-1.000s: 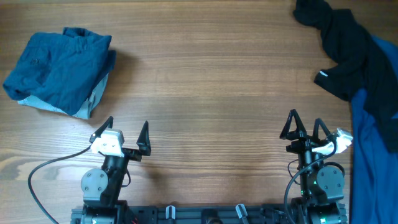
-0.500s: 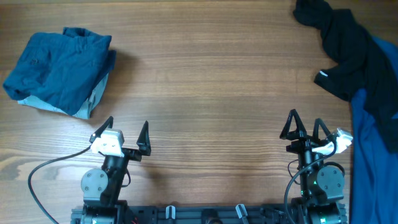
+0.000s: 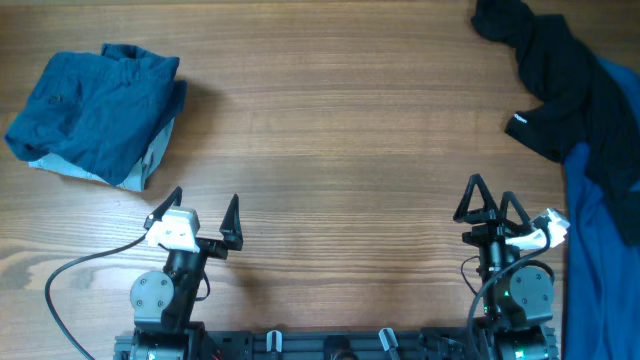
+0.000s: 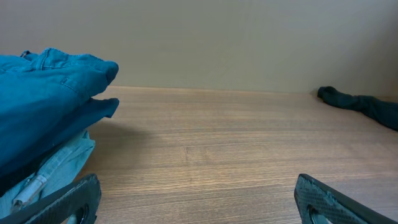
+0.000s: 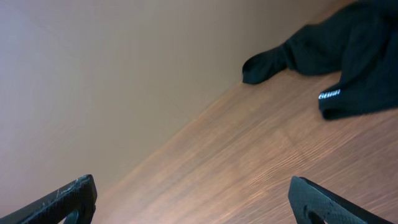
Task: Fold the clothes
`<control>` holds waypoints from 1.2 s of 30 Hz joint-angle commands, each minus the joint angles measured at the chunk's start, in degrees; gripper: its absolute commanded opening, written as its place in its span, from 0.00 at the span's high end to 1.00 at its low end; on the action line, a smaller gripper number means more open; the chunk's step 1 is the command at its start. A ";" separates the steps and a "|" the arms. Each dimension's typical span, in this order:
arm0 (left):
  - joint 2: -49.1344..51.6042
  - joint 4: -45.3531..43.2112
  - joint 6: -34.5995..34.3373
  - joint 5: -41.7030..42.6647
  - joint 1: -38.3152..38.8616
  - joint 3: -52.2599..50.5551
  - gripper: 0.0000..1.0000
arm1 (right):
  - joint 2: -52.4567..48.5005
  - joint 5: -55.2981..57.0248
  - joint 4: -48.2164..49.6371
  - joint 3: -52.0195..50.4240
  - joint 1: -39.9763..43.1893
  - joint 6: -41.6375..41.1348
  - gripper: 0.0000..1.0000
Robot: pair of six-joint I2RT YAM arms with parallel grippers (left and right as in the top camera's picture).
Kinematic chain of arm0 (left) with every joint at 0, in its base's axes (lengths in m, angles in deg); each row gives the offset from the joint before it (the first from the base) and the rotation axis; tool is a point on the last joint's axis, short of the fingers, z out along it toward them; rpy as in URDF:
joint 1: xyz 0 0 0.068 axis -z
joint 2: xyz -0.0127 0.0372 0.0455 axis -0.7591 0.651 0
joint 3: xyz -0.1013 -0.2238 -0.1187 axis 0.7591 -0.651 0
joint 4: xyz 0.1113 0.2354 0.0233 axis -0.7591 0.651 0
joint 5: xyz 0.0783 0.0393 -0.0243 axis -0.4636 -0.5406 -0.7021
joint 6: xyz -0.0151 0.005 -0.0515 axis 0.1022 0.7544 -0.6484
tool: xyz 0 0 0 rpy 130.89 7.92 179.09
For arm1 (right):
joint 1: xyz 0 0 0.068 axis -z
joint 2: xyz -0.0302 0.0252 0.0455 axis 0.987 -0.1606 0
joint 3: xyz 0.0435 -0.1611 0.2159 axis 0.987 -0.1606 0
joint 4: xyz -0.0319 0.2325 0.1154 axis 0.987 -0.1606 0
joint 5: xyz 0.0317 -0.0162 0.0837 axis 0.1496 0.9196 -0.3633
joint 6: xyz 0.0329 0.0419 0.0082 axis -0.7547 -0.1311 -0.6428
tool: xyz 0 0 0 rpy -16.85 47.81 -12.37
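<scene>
A folded blue garment (image 3: 95, 113) lies at the far left of the table; it also shows at the left of the left wrist view (image 4: 43, 106). A black garment (image 3: 560, 70) lies crumpled at the far right, over a blue garment (image 3: 600, 240) that runs down the right edge. The black garment also shows in the right wrist view (image 5: 336, 56) and far off in the left wrist view (image 4: 364, 104). My left gripper (image 3: 198, 214) is open and empty near the front edge, below the folded garment. My right gripper (image 3: 492, 200) is open and empty, just left of the blue garment.
The wooden table (image 3: 340, 150) spreads between the two piles. A grey cable (image 3: 80, 270) loops at the front left by the left arm's base. A plain wall (image 4: 205, 37) stands behind the table.
My right gripper has turned slightly. The left arm and the clothes have not moved.
</scene>
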 commanded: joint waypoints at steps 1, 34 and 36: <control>-0.42 -0.70 -0.35 2.78 0.24 -0.57 0.00 | 0.46 -2.80 0.42 -0.37 0.31 -8.66 0.00; 71.87 59.95 -1.88 5.27 0.24 80.85 0.00 | -93.31 -6.27 -43.85 77.33 6.67 27.12 0.00; 72.13 60.24 -1.88 8.00 0.24 80.85 0.00 | -96.15 -6.38 -40.41 77.35 11.37 25.27 0.01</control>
